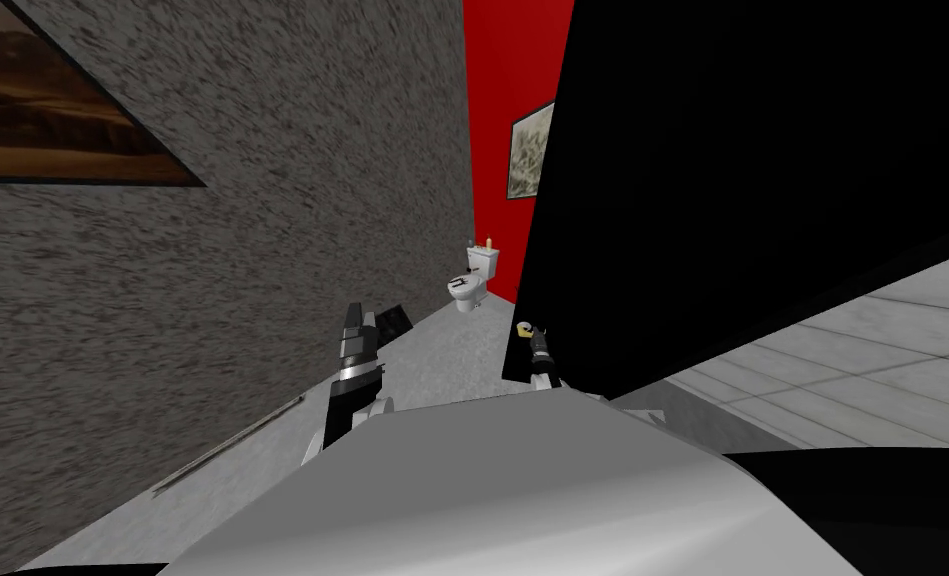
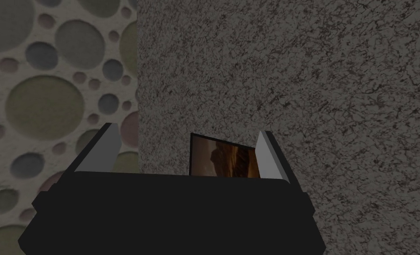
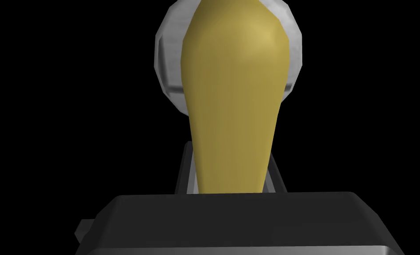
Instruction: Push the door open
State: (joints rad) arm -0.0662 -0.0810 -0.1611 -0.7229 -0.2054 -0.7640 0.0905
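Your right gripper (image 1: 539, 343) is at the black door (image 1: 762, 150), close to its near edge. Its jaws are clenched on the yellow lever handle (image 3: 233, 88), one finger pressing each side. The handle stands out from a round grey plate (image 3: 164, 57) on the door. Your left gripper (image 2: 186, 130) hangs well apart from the door, beside the speckled grey wall (image 1: 212, 300), jaws released. Past the door's edge, a white toilet (image 1: 470, 285) stands against a red wall (image 1: 512, 60).
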